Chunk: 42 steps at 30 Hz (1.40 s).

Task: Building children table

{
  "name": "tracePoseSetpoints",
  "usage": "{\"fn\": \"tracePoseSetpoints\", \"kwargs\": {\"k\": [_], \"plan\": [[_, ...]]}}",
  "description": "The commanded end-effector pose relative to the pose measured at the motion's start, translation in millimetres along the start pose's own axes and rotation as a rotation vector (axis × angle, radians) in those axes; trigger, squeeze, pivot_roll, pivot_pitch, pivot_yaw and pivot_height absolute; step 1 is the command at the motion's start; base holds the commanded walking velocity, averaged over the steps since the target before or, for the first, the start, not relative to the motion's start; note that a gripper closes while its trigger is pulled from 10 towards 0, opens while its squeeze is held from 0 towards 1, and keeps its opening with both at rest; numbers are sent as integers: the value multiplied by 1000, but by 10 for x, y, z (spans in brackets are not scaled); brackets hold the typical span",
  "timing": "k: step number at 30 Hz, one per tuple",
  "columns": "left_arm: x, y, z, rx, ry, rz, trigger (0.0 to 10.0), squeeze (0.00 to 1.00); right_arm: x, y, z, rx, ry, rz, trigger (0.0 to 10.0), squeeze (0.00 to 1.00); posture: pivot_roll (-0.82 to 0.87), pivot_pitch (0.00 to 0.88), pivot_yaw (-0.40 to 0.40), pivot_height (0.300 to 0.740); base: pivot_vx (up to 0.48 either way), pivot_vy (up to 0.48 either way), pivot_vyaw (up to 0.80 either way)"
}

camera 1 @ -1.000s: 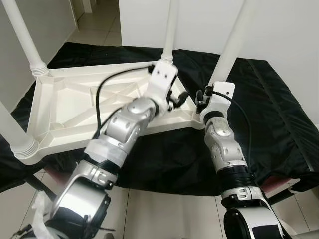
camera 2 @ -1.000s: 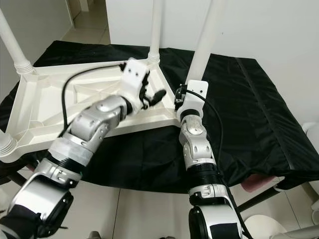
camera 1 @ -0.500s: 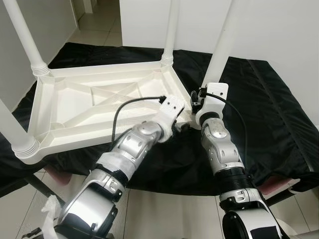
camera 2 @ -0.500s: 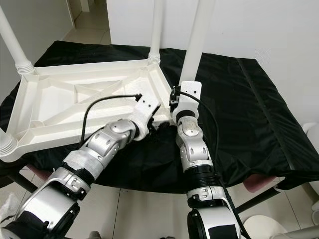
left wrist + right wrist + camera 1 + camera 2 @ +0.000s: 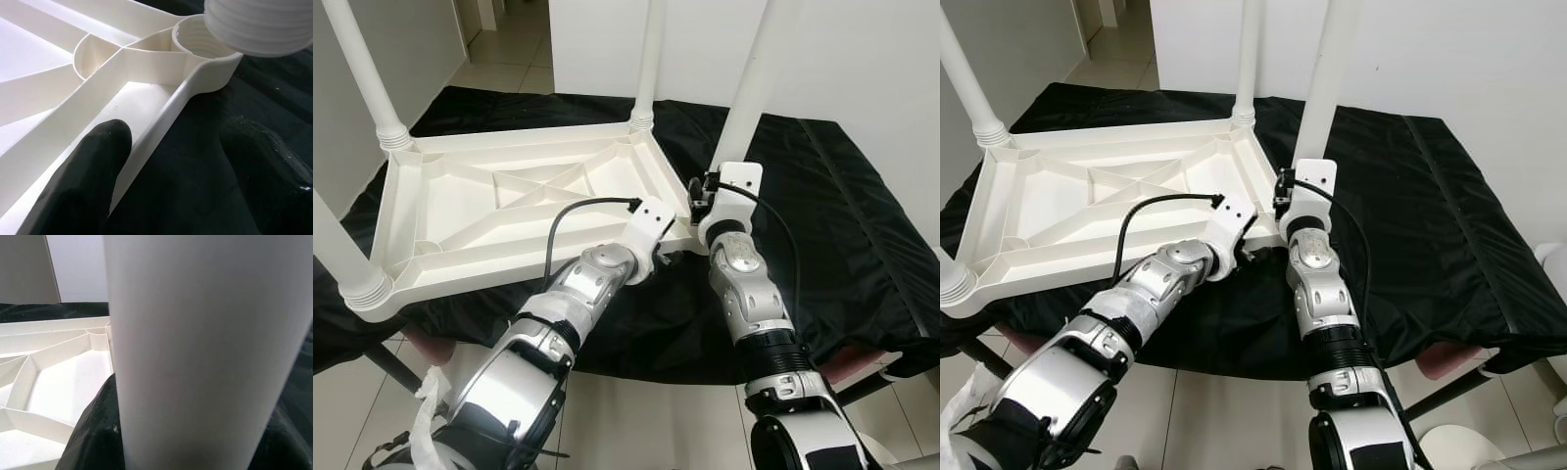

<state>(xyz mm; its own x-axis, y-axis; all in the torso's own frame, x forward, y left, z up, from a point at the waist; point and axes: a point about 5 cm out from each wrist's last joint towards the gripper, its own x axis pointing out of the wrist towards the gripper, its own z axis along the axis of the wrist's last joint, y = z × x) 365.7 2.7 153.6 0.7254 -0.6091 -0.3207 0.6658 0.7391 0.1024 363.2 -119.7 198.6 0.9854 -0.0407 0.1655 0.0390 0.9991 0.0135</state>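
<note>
meanwhile right gripper (image 5: 195, 431) clamps the table leg (image 5: 750, 93); left gripper (image 5: 171, 161) straddles the tabletop rim (image 5: 161, 122), spread.

White table top (image 5: 509, 211), black cloth (image 5: 842, 215)

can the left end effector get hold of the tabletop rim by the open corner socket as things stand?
Probably yes. The left end effector is open and straddles the tabletop rim, one finger inside, one outside on the black cloth. The leg hangs above the socket, clear of it.

White plastic table top (image 5: 509, 211) lies upside down (ribbed underside up) at centre-left on black cloth, white legs (image 5: 370, 83) standing upright.
</note>
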Motion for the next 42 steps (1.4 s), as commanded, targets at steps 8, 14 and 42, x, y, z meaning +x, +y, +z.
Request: {"fn": "tracePoseSetpoints", "kwargs": {"k": [8, 14, 42], "plan": [[22, 112, -92, 38, 62, 108, 10000, 0, -8, -13, 9, -4, 0, -8, 10000, 0, -10, 35, -14, 740, 0, 0, 0], [27, 104, -184, 142, 125, 65, 10000, 0, -17, -33, -15, -5, 11, -18, 10000, 0, -11, 40, -8, 740, 0, 0, 0], [-471, 313, -519, 445, 186, -505, 0, 0, -5, -77, -24, -9, 29, -34, 10000, 0, -15, 72, -6, 740, 0, 0, 0]]}}
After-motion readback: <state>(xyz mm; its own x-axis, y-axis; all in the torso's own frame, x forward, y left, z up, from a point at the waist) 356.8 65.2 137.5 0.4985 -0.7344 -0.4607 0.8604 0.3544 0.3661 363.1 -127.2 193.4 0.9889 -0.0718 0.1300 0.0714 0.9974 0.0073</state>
